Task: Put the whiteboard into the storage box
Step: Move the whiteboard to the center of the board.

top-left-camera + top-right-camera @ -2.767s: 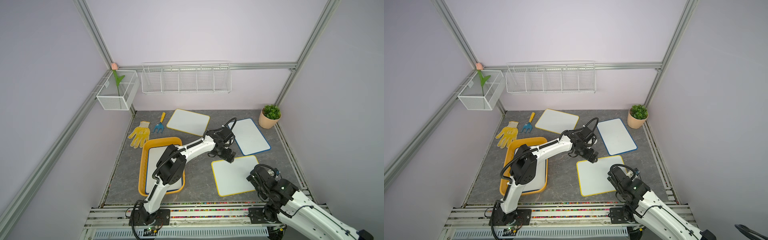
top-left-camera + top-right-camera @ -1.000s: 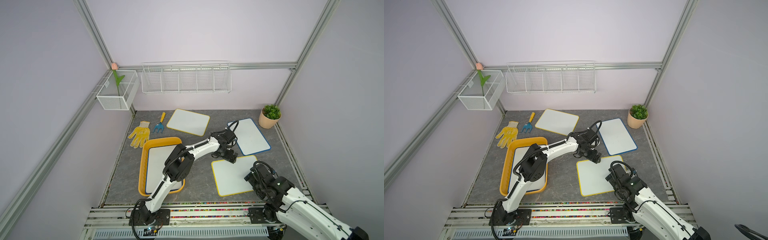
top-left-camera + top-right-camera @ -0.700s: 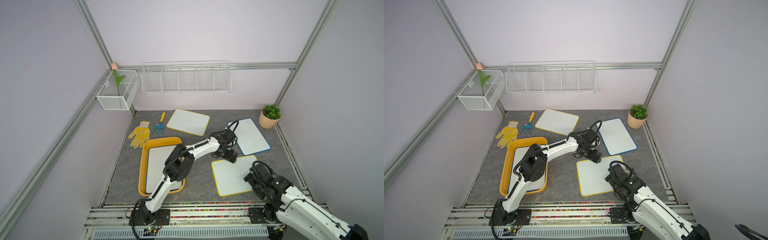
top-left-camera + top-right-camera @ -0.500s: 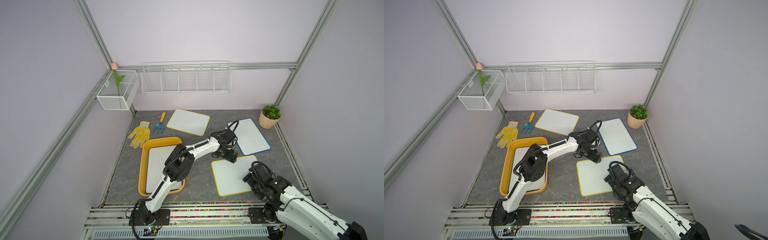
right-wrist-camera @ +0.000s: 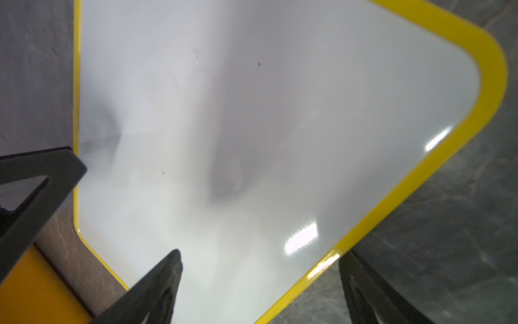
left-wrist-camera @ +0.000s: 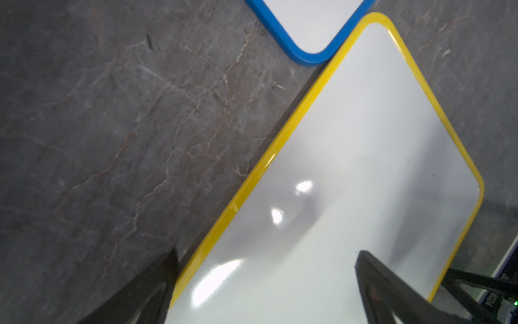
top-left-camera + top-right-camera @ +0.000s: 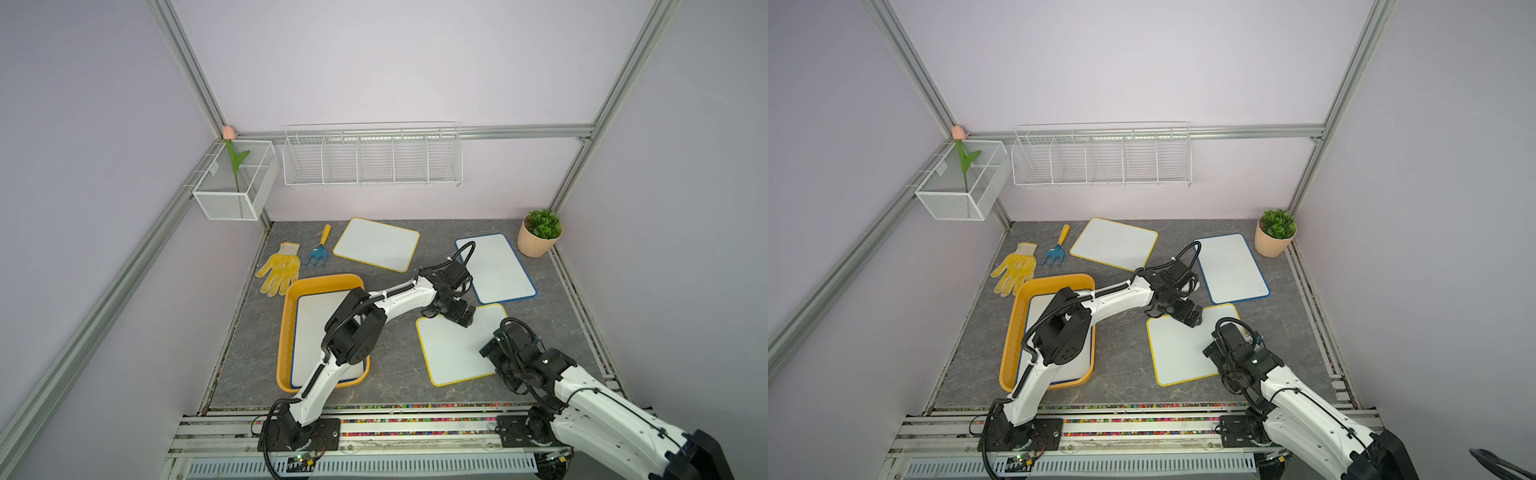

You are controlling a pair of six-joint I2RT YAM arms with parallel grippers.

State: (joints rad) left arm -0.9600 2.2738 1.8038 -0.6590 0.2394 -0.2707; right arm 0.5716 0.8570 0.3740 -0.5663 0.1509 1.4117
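A yellow-framed whiteboard (image 7: 455, 347) (image 7: 1179, 349) lies flat on the grey floor at the front right. My left gripper (image 7: 460, 319) (image 6: 266, 280) is open at its far edge, one finger (image 6: 145, 286) on the floor side and the other over the white face. At the board's right edge my right gripper (image 7: 492, 348) (image 5: 258, 280) is open too, one finger (image 5: 157, 286) above the face and the other outside the frame. Neither grips it. The orange-yellow storage box (image 7: 286, 332) (image 7: 1013, 332) sits front left with a blue-framed whiteboard (image 7: 309, 332) inside.
A blue-framed whiteboard (image 7: 494, 268) lies behind the yellow one, its corner (image 6: 308, 57) meeting that board's edge. Another yellow-framed whiteboard (image 7: 376, 244), a yellow glove (image 7: 279, 268) and a blue hand rake (image 7: 319, 249) lie at the back. A potted plant (image 7: 539, 237) stands back right.
My right gripper has crept forward and left onto the board's right edge. The left gripper, which earlier came down to the far edge, has stayed put over the last second.
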